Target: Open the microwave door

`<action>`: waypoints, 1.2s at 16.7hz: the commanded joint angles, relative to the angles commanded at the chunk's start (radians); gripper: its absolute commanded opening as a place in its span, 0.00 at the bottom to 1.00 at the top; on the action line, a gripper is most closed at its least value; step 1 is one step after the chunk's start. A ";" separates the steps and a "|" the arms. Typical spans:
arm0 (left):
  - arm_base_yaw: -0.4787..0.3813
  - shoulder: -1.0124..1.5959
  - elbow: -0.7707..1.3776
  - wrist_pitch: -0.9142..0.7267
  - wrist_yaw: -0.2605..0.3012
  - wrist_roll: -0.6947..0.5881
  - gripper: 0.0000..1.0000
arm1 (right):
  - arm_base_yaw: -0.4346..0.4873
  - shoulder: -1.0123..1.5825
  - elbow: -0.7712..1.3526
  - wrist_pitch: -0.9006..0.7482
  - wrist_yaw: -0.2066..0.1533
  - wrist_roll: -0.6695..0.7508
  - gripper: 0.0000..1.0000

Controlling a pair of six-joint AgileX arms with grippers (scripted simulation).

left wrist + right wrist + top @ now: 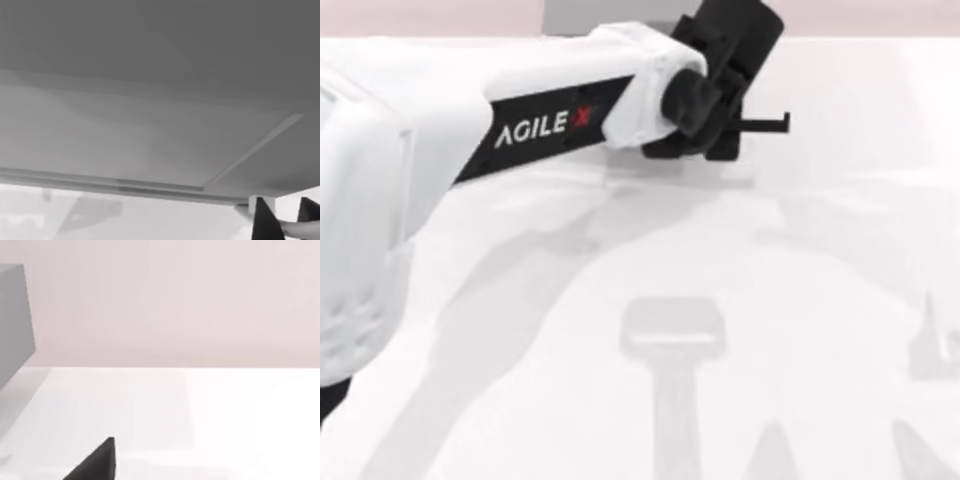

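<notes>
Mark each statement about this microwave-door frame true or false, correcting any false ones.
1. The left arm reaches across the far part of the table. True.
2. The left gripper is parked far from the microwave. False: in the left wrist view the grey microwave door fills most of the picture, with the fingertips at a pale bar by its edge.
3. The right gripper is at the door. False: it faces bare table, the microwave off to one side.
4. The table holds several loose objects. False: none is visible.
</notes>
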 joint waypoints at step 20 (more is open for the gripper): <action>0.012 -0.044 -0.065 0.043 0.024 0.046 0.00 | 0.000 0.000 0.000 0.000 0.000 0.000 1.00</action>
